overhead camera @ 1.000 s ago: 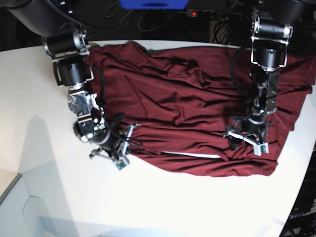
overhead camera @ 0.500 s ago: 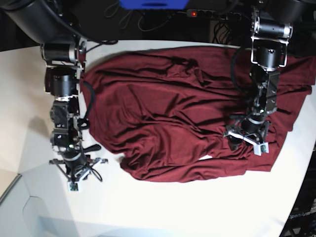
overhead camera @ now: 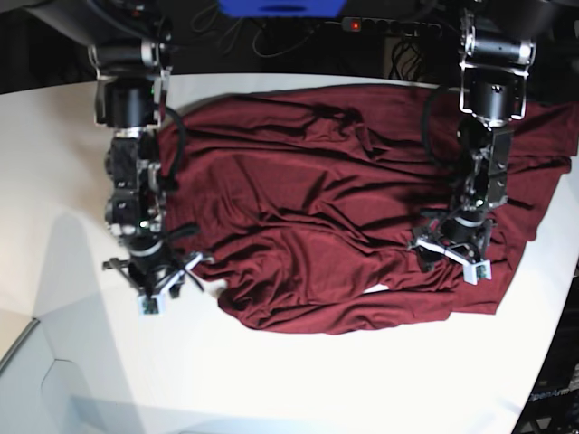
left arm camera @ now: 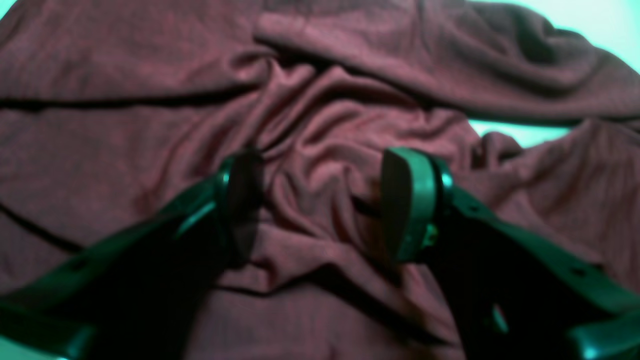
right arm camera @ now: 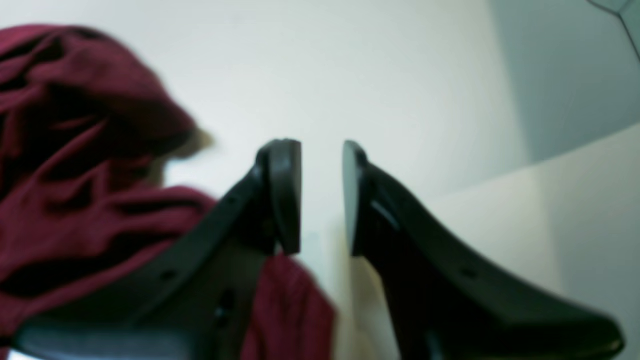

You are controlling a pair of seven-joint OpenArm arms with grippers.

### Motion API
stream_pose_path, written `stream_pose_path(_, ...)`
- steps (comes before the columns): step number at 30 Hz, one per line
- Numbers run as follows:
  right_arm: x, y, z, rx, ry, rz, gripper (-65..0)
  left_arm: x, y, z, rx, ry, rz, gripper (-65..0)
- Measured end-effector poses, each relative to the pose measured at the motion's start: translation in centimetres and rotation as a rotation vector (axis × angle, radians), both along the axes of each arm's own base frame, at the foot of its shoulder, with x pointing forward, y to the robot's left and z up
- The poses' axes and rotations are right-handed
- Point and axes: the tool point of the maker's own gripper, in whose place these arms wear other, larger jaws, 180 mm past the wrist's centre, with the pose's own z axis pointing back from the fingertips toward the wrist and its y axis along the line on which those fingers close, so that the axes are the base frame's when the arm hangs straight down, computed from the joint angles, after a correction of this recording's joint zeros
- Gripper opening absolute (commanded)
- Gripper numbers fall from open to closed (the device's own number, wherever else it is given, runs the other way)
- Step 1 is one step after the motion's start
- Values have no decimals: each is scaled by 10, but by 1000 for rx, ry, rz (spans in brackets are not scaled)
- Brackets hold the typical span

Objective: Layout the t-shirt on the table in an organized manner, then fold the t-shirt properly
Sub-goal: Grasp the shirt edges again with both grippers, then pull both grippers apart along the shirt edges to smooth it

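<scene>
We see the t-shirt (overhead camera: 335,217) spread in loose wrinkles across the upper and middle part of the base view, lying on the white table (overhead camera: 298,380). Its upper edge runs near the far side of the table, and its lower edge curves across the centre of the frame, with bare white surface below and to the left.

Our left gripper (overhead camera: 452,256) sits at the right of the base view, over the shirt's right portion. In the left wrist view this gripper (left arm camera: 320,205) has its jaws standing wide apart, with a bunched ridge of maroon fabric (left arm camera: 310,130) lying between and beneath them; the jaws are not pinched together on the cloth. A sliver of pale table shows at the upper right of that view.

Our right gripper (overhead camera: 152,282) is at the left of the base view, just off the shirt's left edge, above bare table. In the right wrist view its jaws (right arm camera: 322,195) show a narrow gap with nothing between them, only white table behind. Blurred folds of the shirt (right arm camera: 75,165) fill the left side of that frame.
</scene>
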Motion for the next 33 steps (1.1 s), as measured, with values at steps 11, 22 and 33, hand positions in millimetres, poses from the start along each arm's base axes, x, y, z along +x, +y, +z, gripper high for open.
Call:
stream_pose_path(11,-30,52,-29,-26,57,152,-496,26,-29,82,3,-221,-81,-284)
stream_pose_path(22,-20,-11,-51,-67,114,63,-568,18,35,50,31,-124,54,-284)
stream_pose_path(33,-47,-44,-35,-78,89,-32,-565,60,45,100,-2,-237,102,-281)
